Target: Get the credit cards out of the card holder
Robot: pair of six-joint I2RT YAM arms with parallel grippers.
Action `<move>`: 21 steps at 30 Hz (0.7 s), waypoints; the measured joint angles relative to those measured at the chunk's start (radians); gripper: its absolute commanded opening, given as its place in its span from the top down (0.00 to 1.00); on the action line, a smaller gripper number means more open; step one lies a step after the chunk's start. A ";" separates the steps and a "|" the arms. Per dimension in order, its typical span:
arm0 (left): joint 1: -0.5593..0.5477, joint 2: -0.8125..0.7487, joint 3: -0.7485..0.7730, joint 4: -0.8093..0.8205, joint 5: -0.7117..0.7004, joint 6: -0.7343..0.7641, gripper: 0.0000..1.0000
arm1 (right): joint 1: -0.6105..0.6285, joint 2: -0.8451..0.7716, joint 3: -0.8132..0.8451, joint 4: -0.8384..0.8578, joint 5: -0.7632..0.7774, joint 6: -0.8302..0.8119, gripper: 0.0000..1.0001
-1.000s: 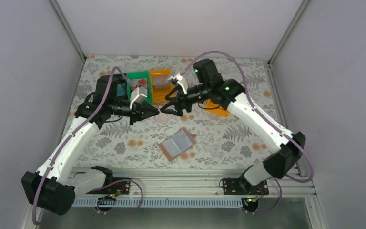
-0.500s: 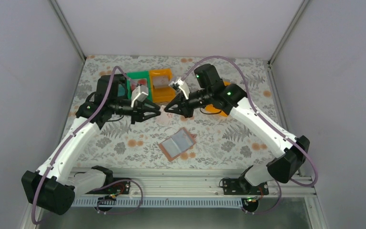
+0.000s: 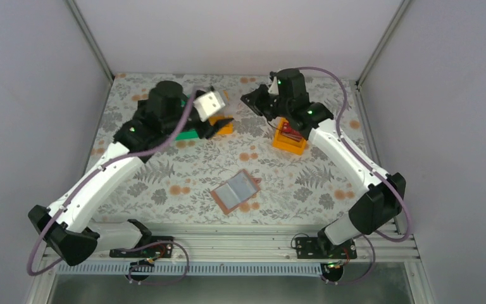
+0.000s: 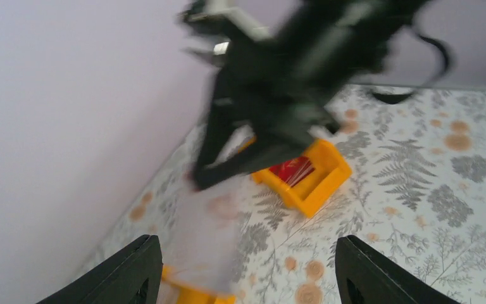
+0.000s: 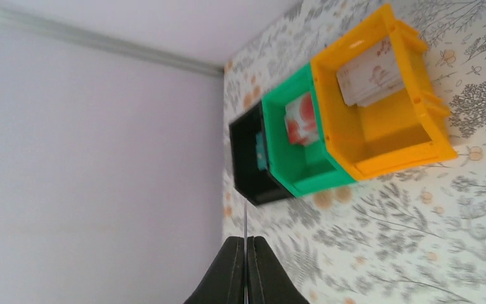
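A robot lab cell: plain white walls [image 3: 240,31], aluminium rail [image 3: 247,253], two bolted arms [image 3: 348,158].

My overhead camera sits above and behind the arm bases and looks down on the whole table [image 3: 291,183], near edge at the bottom. The left wrist camera is up by the far edge and faces right, past its own fingers [image 4: 123,269], onto the right arm [image 4: 291,82] and the lone orange bin [image 4: 307,180], which the overhead view shares. The right wrist camera, rolled sideways, faces the far left corner, sighting edge-on along a credit card [image 5: 245,218]. Its green bin [image 5: 294,149] shows overhead too.
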 measured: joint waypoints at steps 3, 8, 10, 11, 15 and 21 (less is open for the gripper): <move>-0.132 -0.004 -0.013 0.037 -0.098 0.163 0.28 | 0.019 -0.001 0.029 0.019 0.090 0.159 0.96; -0.166 -0.002 -0.112 0.208 -0.278 0.455 0.26 | 0.043 -0.001 0.043 0.018 0.172 0.359 0.96; -0.164 -0.002 -0.159 0.291 -0.326 0.546 0.26 | 0.054 -0.001 0.043 0.019 0.190 0.407 0.96; -0.165 0.002 -0.177 0.325 -0.346 0.587 0.25 | 0.060 -0.002 0.043 0.024 0.196 0.424 0.96; -0.165 0.033 -0.175 0.379 -0.360 0.652 0.29 | 0.067 -0.003 0.043 0.036 0.211 0.452 0.96; -0.166 0.120 -0.113 0.399 -0.383 0.672 0.60 | 0.070 -0.029 0.043 0.036 0.220 0.466 0.96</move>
